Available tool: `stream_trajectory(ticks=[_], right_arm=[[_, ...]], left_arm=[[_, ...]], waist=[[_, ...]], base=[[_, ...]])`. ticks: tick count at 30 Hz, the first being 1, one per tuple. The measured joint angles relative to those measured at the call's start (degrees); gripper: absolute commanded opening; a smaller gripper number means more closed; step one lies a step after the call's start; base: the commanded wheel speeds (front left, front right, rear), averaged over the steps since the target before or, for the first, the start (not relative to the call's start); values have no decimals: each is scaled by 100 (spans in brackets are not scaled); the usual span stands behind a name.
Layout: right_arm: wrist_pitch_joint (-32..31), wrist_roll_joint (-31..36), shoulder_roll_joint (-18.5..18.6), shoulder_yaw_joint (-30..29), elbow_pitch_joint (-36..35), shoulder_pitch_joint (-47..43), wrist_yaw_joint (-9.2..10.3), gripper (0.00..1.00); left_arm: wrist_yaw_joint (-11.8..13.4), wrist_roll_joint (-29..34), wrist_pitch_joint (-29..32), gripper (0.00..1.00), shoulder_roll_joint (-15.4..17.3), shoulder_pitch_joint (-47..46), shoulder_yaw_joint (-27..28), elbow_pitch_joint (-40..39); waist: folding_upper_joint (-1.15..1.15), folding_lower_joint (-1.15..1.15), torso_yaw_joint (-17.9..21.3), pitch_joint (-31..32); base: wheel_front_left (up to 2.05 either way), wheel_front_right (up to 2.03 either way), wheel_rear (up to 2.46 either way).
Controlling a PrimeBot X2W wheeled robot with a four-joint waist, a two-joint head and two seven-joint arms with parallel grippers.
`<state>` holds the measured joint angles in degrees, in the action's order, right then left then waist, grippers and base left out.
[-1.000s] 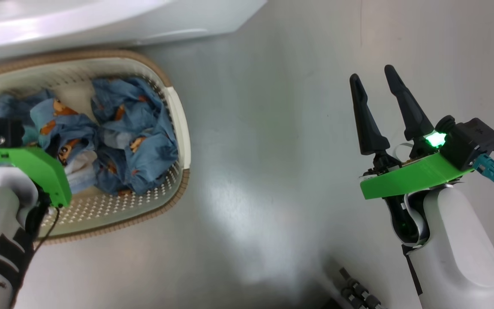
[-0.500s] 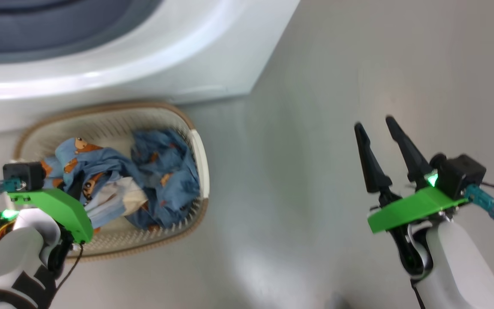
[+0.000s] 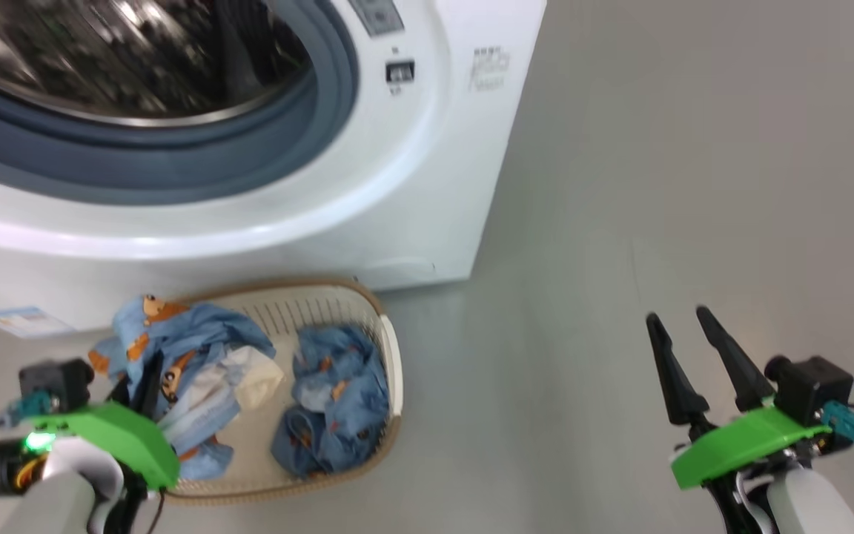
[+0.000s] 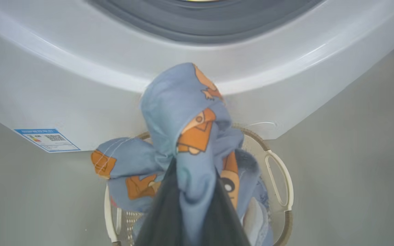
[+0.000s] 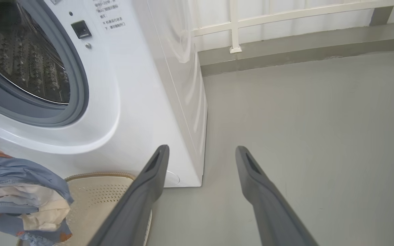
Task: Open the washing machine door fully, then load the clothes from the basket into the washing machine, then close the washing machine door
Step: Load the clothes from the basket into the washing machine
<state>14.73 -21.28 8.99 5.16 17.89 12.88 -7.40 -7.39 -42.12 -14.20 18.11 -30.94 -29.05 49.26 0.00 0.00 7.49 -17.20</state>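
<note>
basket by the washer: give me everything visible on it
The basket is a small cream plastic tub with rows of perforations in its walls, a brown woven-look rim and a white side handle. It sits upright on the grey floor, close in front of the washing machine. A crumpled blue garment lies in its right half; a second garment, gripped by the left pincer, hangs over its left half.

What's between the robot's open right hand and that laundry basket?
Bare grey floor, nothing else, seen in the head view between the right hand and the basket.
</note>
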Motion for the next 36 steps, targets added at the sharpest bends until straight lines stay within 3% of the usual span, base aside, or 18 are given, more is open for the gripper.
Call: stream_trajectory(ticks=[9,19,27,36], right_arm=[[0,-52,100,-92,-7,-534,-1,100],[0,-68,151,-244,-97,-969,-1,100],[0,-83,190,-392,-197,-1141,0,100],[0,-83,185,-446,-249,-1172,-1,100]], left_arm=[[7,1241,-1,0,-342,1320,1462,-1319],[8,2146,-1,0,-931,2837,2806,-3006],[5,2544,-1,0,-1255,3609,3195,-3895],[4,2584,-1,0,-1421,3804,3314,-4075]], waist=[[0,0,-172,834],[0,0,-303,1514],[0,0,-397,1673],[0,0,-395,1621]], base=[[0,0,0],[0,0,0],[0,0,0],[0,0,0]])
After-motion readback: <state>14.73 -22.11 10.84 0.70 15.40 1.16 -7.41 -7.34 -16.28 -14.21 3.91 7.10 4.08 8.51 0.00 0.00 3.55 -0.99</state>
